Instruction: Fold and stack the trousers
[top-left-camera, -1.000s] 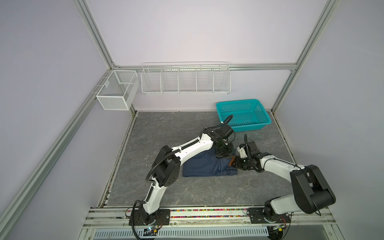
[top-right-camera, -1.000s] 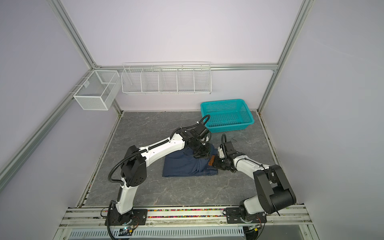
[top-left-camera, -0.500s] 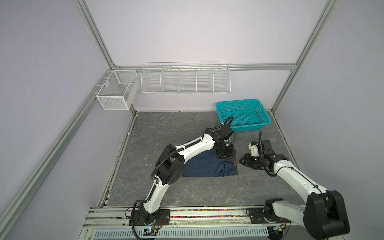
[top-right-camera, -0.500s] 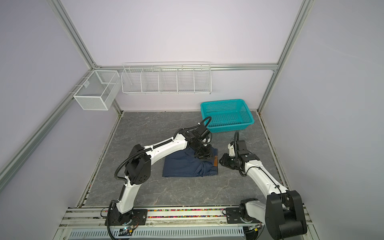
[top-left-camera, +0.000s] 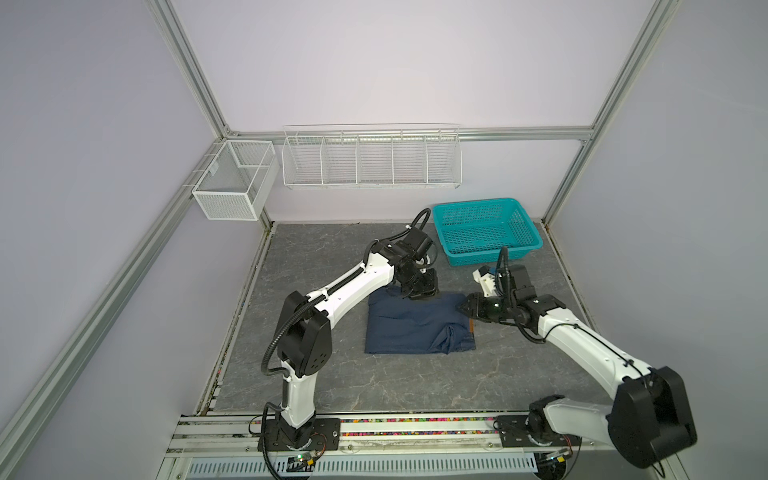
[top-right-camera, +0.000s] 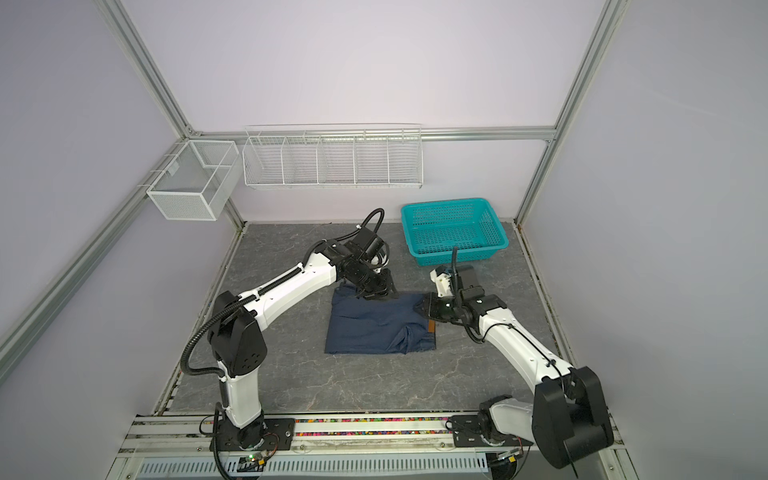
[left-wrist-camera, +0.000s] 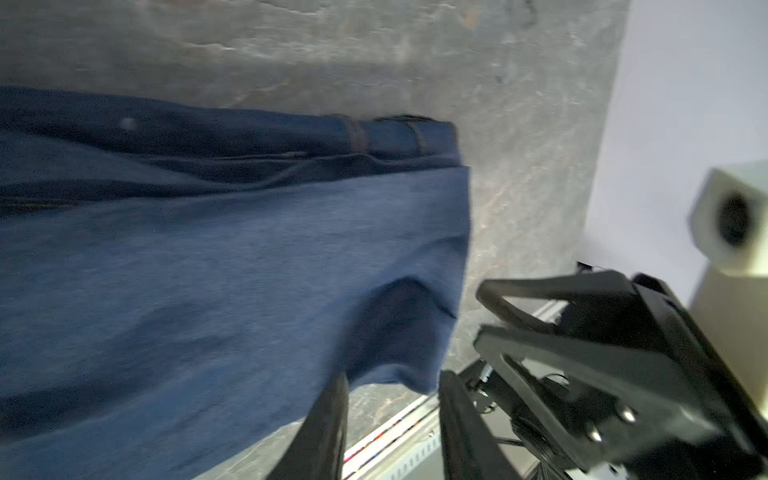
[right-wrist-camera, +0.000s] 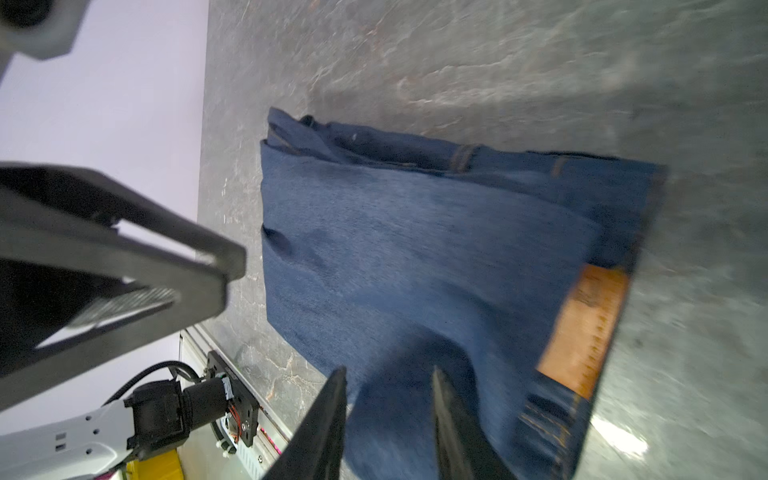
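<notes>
The trousers (top-left-camera: 415, 328) (top-right-camera: 374, 326) lie on the grey table as a flat dark blue folded rectangle, with a tan patch (right-wrist-camera: 582, 328) on the waistband at their right edge. My left gripper (top-left-camera: 419, 293) (top-right-camera: 376, 293) hovers at their back edge. In the left wrist view the left gripper (left-wrist-camera: 392, 378) is open, with bare table and the cloth's corner (left-wrist-camera: 415, 365) beyond the gap. My right gripper (top-left-camera: 462, 309) (top-right-camera: 422, 311) is at the back right corner. Seen from its wrist, the right gripper (right-wrist-camera: 388, 374) is open just above the denim (right-wrist-camera: 415, 249), holding nothing.
A teal basket (top-left-camera: 476, 203) (top-right-camera: 444, 202) stands at the back right, just behind the right gripper. A white wire rack (top-left-camera: 370, 162) hangs on the back wall and a wire box (top-left-camera: 232, 183) on the left wall. Grey table (top-left-camera: 374, 386) shows in front of the trousers.
My left gripper has opened and let go of the cloth at the back edge. The right gripper opened wider, drew back to the right, then returned to the trousers' right edge.
</notes>
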